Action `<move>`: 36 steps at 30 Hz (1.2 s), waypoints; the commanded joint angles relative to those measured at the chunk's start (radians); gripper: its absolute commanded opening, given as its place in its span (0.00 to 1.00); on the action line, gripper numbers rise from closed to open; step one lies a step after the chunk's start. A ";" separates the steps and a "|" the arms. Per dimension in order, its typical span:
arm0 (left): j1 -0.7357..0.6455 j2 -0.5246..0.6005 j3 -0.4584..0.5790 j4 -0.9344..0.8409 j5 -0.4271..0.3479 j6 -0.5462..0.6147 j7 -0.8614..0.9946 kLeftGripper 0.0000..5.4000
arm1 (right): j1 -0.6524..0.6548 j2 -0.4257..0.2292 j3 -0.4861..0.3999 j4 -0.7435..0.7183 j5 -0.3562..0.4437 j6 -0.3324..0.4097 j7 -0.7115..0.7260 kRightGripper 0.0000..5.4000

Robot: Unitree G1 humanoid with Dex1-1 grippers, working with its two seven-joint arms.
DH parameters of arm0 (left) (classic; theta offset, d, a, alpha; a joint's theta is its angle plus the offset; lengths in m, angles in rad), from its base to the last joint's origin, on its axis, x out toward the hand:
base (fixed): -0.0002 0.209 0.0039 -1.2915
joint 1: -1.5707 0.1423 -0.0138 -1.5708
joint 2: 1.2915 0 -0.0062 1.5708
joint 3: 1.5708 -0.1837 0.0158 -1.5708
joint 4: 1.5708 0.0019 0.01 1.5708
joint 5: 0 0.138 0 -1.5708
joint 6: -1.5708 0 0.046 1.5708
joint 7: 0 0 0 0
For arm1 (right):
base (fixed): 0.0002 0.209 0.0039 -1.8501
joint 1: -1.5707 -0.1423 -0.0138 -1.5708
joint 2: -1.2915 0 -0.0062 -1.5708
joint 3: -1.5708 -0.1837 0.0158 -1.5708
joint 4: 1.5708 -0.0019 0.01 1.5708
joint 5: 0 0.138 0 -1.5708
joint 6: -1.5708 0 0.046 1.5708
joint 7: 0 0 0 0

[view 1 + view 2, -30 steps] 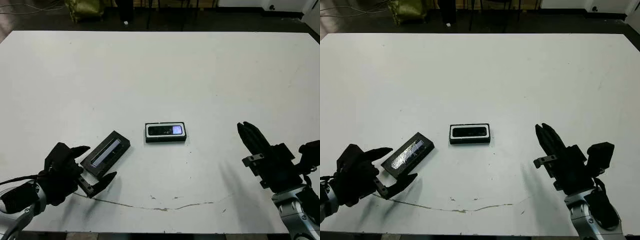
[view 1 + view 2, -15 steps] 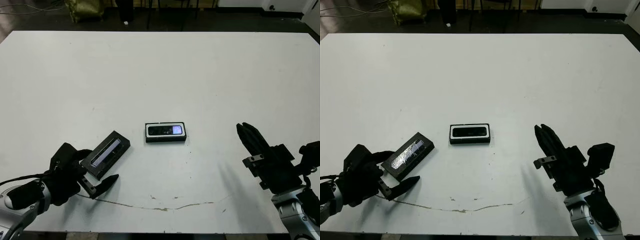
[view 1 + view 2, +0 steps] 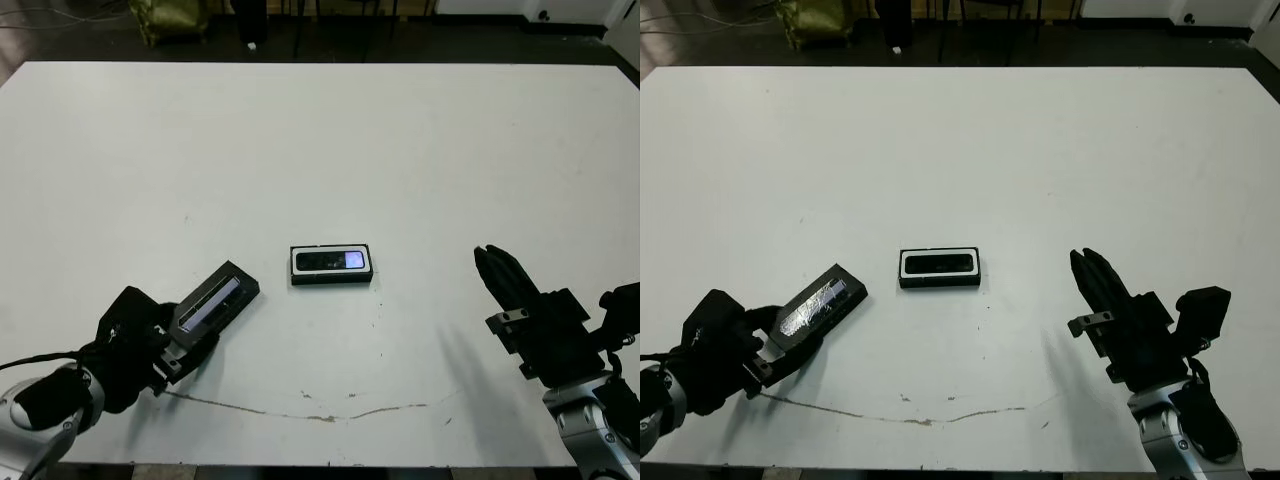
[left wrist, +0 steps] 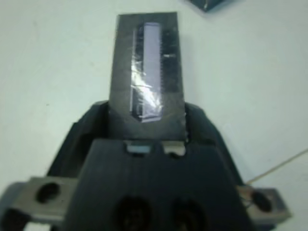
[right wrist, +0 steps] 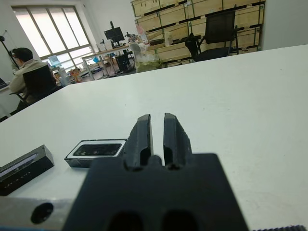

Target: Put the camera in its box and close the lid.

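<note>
The near end of the lid (image 3: 208, 305) was hidden inside the left claw (image 3: 170, 352); its fingertips could not be made out. In the left wrist view the box (image 4: 207, 4) was cut off by the picture's edge. The camera (image 3: 331, 261) was too small to show detail. The right arm (image 3: 592, 425) ran past the frame's edge.

White table (image 3: 400, 140), box (image 3: 331, 264), lid (image 3: 212, 301)
</note>
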State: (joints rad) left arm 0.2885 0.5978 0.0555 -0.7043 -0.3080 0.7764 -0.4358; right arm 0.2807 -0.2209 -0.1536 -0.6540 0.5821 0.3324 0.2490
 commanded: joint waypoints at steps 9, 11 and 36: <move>0.013 0.030 -0.003 -0.021 0.027 0.013 -0.003 0.41 | 0.012 -0.012 -0.001 0.014 0.010 0.013 0.002 0.00; 0.009 0.023 0.006 -0.026 0.011 0.039 -0.004 0.41 | 0.012 -0.010 -0.001 0.016 0.011 0.014 0.002 0.00; -0.814 0.138 -0.109 0.704 -0.095 -0.349 -0.635 0.41 | 0.019 -0.013 0.015 0.017 -0.028 0.016 -0.005 0.00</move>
State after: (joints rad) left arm -0.5094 0.7467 -0.0185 -0.0648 -0.4311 0.4569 -1.0350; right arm 0.2856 -0.2233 -0.1362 -0.6467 0.5631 0.3323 0.2497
